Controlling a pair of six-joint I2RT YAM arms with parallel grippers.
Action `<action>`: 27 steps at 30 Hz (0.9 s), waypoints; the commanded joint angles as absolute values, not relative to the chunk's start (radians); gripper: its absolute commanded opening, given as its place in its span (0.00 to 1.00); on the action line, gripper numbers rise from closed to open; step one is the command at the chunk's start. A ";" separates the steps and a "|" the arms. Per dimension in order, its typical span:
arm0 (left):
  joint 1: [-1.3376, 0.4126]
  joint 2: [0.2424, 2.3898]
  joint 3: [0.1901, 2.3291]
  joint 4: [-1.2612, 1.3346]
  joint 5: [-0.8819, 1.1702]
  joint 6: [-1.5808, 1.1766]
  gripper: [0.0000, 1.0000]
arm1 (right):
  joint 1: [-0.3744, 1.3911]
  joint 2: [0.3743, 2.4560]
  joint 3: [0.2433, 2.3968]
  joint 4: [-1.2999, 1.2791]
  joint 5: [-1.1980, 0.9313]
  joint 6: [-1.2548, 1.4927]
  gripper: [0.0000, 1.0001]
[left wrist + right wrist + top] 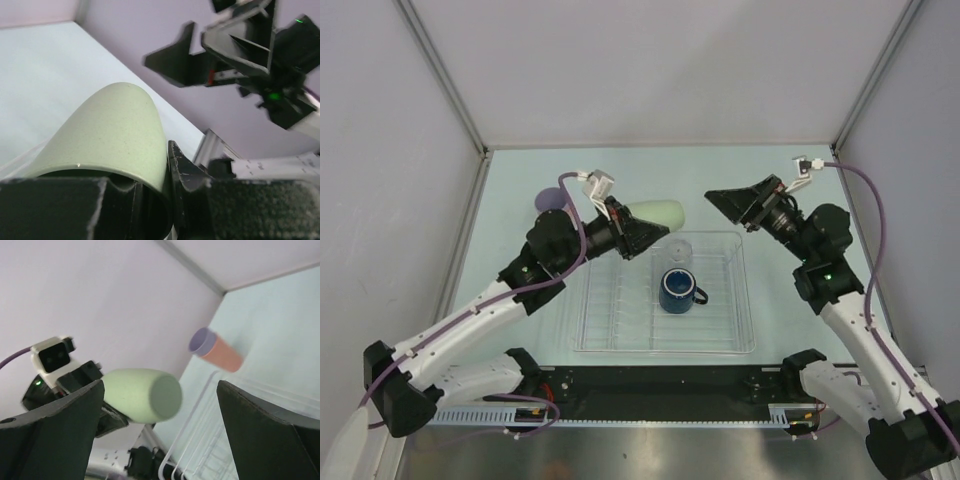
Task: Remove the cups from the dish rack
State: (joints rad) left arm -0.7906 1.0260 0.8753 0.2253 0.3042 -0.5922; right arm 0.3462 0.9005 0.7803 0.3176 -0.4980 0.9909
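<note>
My left gripper point(638, 228) is shut on the rim of the pale green cup point(657, 213), holding it on its side in the air over the far left edge of the clear dish rack point(610, 310). In the left wrist view one finger point(186, 175) presses the outside of the green cup point(115, 135). The dark blue mug point(678, 290) and a small clear cup point(680, 250) stand in the rack. A lavender cup point(552, 200) stands on the table far left; in the right wrist view it sits nested in a salmon-pink cup point(222, 354). My right gripper point(745, 205) is open and empty, facing the green cup point(142, 395).
Enclosure walls close off the left, far and right sides. The rack's white rim point(192, 422) shows below the green cup in the right wrist view. The right arm's open fingers point(172, 62) hang in the air opposite my left gripper.
</note>
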 commanded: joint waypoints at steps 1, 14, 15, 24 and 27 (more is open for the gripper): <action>-0.761 1.006 1.090 -0.055 0.091 -0.436 0.00 | 0.305 0.854 0.923 -0.079 -0.327 0.760 1.00; -0.463 1.531 1.790 -1.004 -0.455 -0.399 0.01 | 0.311 0.913 0.985 -0.434 -0.072 0.621 0.99; -0.462 1.564 1.825 -1.037 -0.486 -0.388 0.01 | 0.310 0.916 0.985 -0.439 -0.066 0.618 0.99; -0.382 1.739 1.973 -1.123 -0.534 -0.382 0.00 | 0.322 0.937 0.971 -0.434 -0.058 0.618 0.99; -0.354 1.753 1.974 -1.131 -0.532 -0.382 0.00 | 0.328 0.942 0.962 -0.433 -0.049 0.618 0.99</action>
